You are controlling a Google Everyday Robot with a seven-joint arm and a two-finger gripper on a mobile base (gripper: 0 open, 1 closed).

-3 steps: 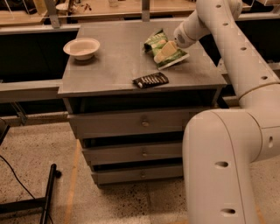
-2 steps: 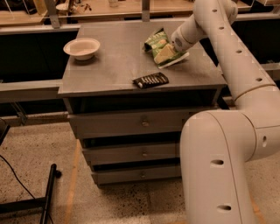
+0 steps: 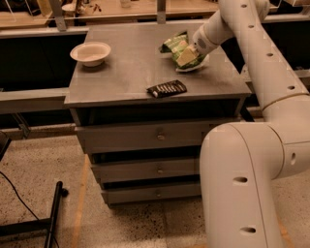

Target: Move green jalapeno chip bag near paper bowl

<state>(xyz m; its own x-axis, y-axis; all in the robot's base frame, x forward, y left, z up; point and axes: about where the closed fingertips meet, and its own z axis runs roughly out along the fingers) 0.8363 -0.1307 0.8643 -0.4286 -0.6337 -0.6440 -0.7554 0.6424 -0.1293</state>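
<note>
The green jalapeno chip bag (image 3: 180, 50) lies crumpled on the right rear part of the grey cabinet top (image 3: 126, 72), its silvery edge toward the front. My gripper (image 3: 193, 52) comes down from the right and sits right at the bag's right side, touching it; its tip is hidden by the wrist and the bag. The paper bowl (image 3: 90, 53) stands upright at the left rear of the top, well apart from the bag.
A flat black packet (image 3: 166, 88) lies near the front edge of the top, in front of the bag. The cabinet has drawers (image 3: 157, 137) below. My white arm and base (image 3: 242, 184) fill the right side. A wooden counter (image 3: 121, 9) runs behind.
My gripper has nearly closed at the bag. The bag, the bowl and the black packet stay about where they were.
</note>
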